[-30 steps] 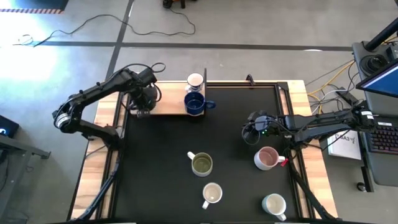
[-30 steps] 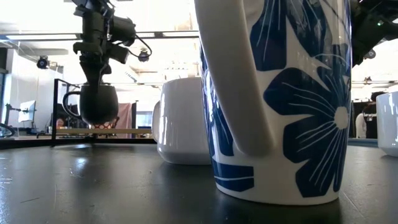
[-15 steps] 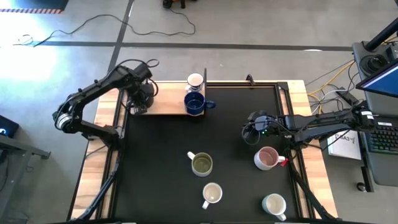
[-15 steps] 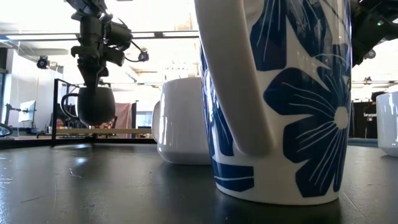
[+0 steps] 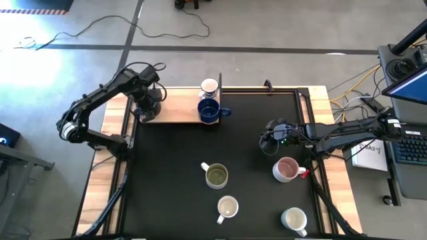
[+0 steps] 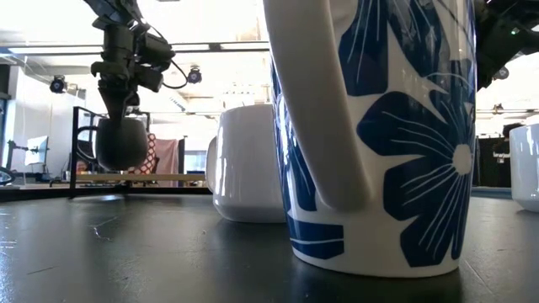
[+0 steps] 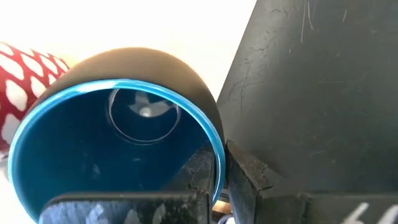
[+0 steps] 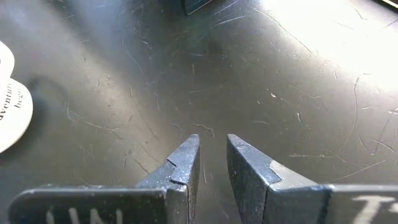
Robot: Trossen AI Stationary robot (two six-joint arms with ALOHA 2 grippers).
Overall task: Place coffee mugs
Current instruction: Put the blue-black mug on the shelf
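My left gripper [image 5: 148, 107] is shut on a dark mug with a blue inside [image 7: 118, 155], which hangs above the left end of the wooden board [image 5: 180, 115] at the table's far side. A white mug [image 5: 209, 87] and a dark blue mug [image 5: 209, 112] stand on that board. On the black mat stand an olive-green mug [image 5: 216, 176], a cream mug [image 5: 227, 207], a pink mug [image 5: 287, 169] and a white mug [image 5: 293, 218]. My right gripper [image 5: 270, 141] waits over the mat beside the pink mug, open by a narrow gap [image 8: 213, 155]. My left gripper pinches the mug's rim [image 7: 217, 158], one finger inside the cup and one [image 7: 245, 174] outside it. The fingers come from above, pointing down. The mug [image 6: 122, 145] hangs upright below them, lifted clear of the board.
In the low view a blue-flowered white mug [image 6: 379, 135] fills the foreground, with a plain white mug [image 6: 248, 164] behind it. A red-and-white patterned thing [image 7: 25, 68] shows past the held mug. Bare mat [image 5: 167, 173] lies between the board and the near mugs.
My left gripper has carried the hanging mug a short way toward the table's left edge, over the board's left end, keeping it upright and clear of the board. My right arm has kept still.
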